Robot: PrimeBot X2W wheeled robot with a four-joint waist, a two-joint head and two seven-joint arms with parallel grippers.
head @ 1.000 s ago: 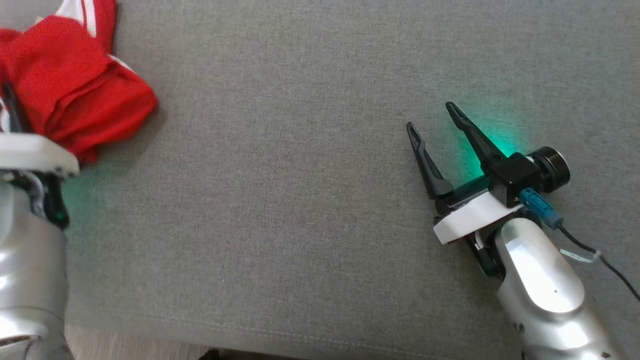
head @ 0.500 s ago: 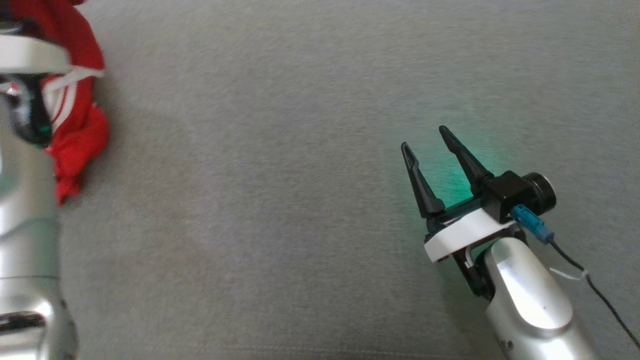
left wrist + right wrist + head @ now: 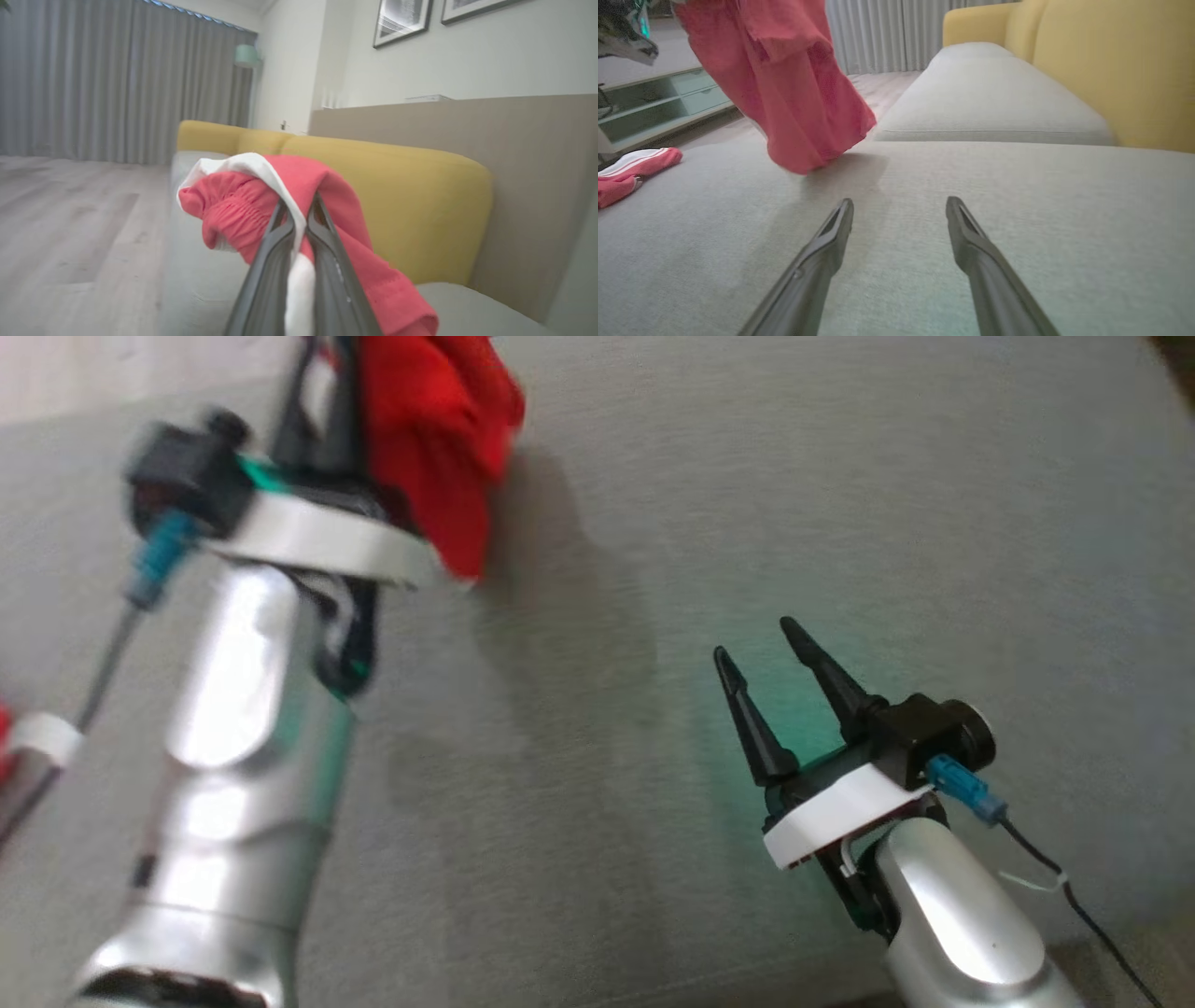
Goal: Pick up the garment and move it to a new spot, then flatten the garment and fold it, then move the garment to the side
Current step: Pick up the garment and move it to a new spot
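Right gripper (image 3: 756, 639) nearest, fingers spread wide, empty, low over the grey sofa cushion (image 3: 579, 821). Further out, left gripper (image 3: 300, 203) clamped tight on the garment (image 3: 439, 429) — red cloth with a white band pinched between the fingers, bunched, hanging from the raised arm. Its lower end is right at the cushion; contact unclear. Off to the left on the cushion lies a second red-and-white cloth (image 3: 630, 170). Behind — yellow backrest (image 3: 1111, 70).
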